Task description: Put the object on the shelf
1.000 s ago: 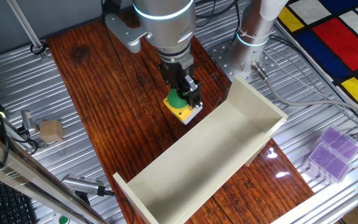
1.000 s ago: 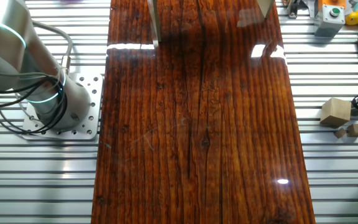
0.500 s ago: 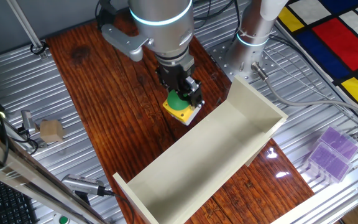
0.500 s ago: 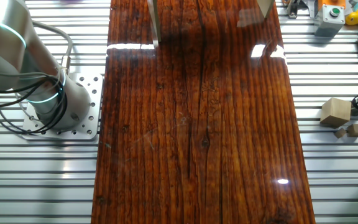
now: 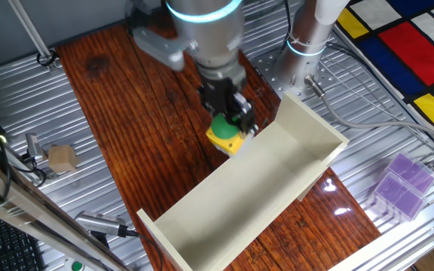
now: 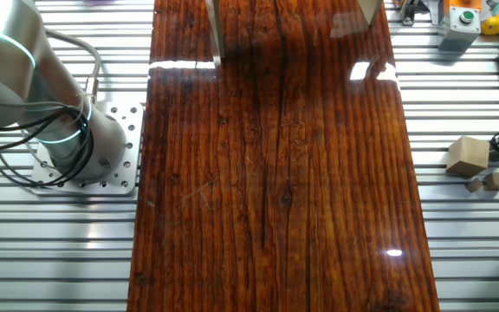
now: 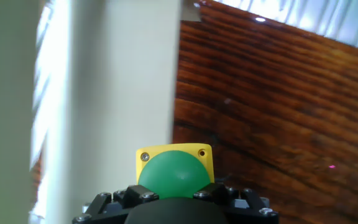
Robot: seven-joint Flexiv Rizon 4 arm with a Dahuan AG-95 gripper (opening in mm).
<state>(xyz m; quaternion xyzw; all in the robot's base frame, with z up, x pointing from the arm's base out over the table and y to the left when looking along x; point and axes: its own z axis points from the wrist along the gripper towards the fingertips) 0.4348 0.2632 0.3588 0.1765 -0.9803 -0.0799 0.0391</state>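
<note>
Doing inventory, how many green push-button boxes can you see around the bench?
2. One button box is held in the gripper beside the shelf; another sits at the bench's edge near the keyboard. Others may be hidden.

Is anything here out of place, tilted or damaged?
Nothing looks damaged or spilled. The claw holds the yellow button box in the air beside one long edge of the cream shelf, and the box looks slightly tilted in the grip.

Glossy grained wood tabletop (image 5: pixel 126 105), ribbed metal bench (image 6: pixel 457 251), matt cream shelf (image 5: pixel 277 173).
</note>
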